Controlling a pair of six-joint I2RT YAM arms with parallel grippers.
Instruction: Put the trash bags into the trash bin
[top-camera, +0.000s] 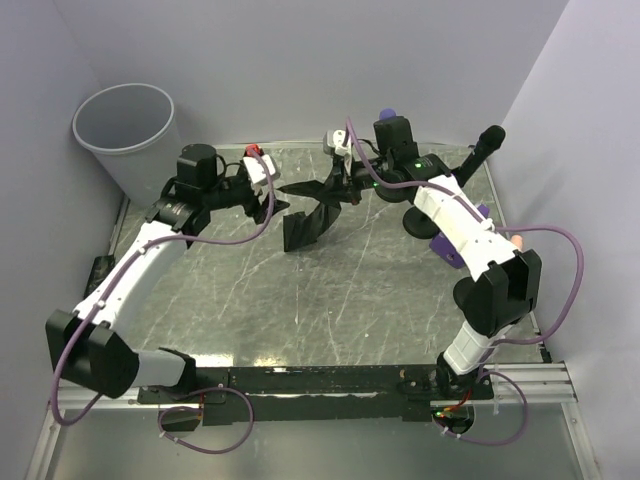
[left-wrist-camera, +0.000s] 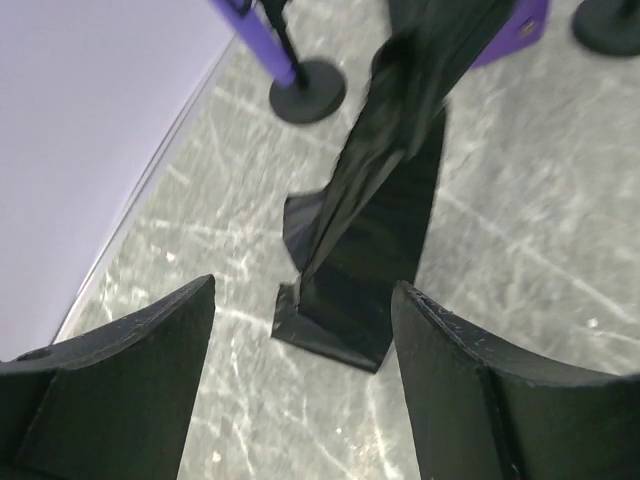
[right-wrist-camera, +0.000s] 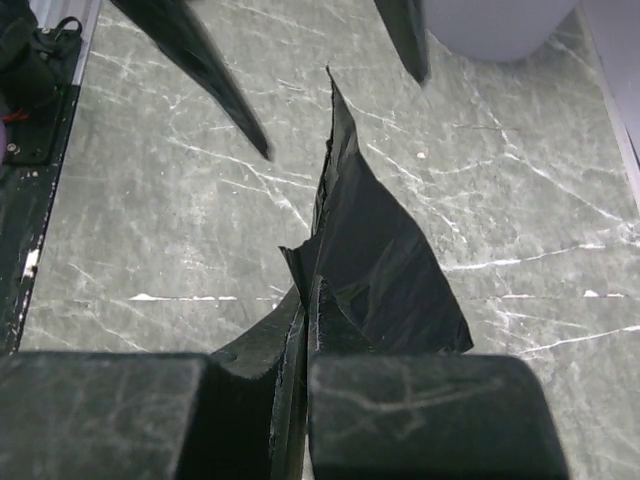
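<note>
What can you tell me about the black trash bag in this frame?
The trash bag is thin, glossy black plastic, folded flat and creased. The shut right gripper pinches one end, so the bag hangs stretched and slanted, with its folded lower end in the air above the grey marbled table. The left gripper is open near that lower end and is not touching it.

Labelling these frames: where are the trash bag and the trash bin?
trash bag (top-camera: 303, 230), top external view, its lower folded part
trash bin (top-camera: 135, 166), top external view, its outer wall
</note>
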